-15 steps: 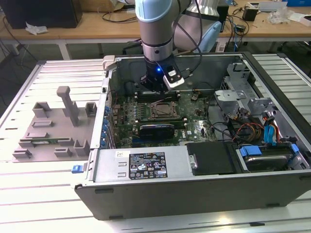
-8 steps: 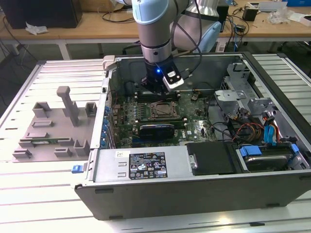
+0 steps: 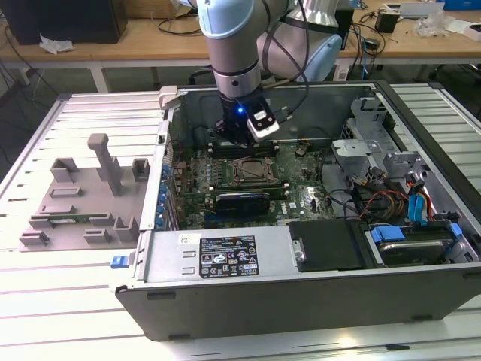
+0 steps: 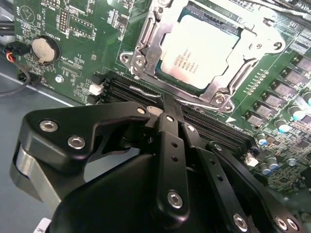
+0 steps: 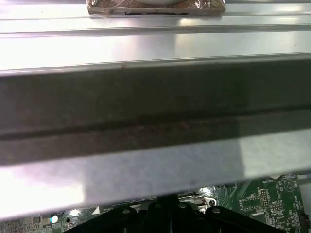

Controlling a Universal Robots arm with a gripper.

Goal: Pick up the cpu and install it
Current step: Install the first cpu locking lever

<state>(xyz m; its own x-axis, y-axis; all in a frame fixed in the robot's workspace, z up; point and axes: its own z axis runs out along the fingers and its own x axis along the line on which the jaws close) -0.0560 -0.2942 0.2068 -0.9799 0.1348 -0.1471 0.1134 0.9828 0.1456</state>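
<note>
Flat silvery square cpu seated in metal-framed socket, black claw clenched, holding nothing

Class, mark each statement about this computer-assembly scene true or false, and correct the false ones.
1. The cpu lies in the socket on the motherboard. True.
2. The gripper holds the cpu. False: it carries nothing and hangs beside the socket.
3. A grey tray lies outside the case, on the exterior view's left. True.
4. A round coin battery sits on the tray. False: it sits on the motherboard.
</note>
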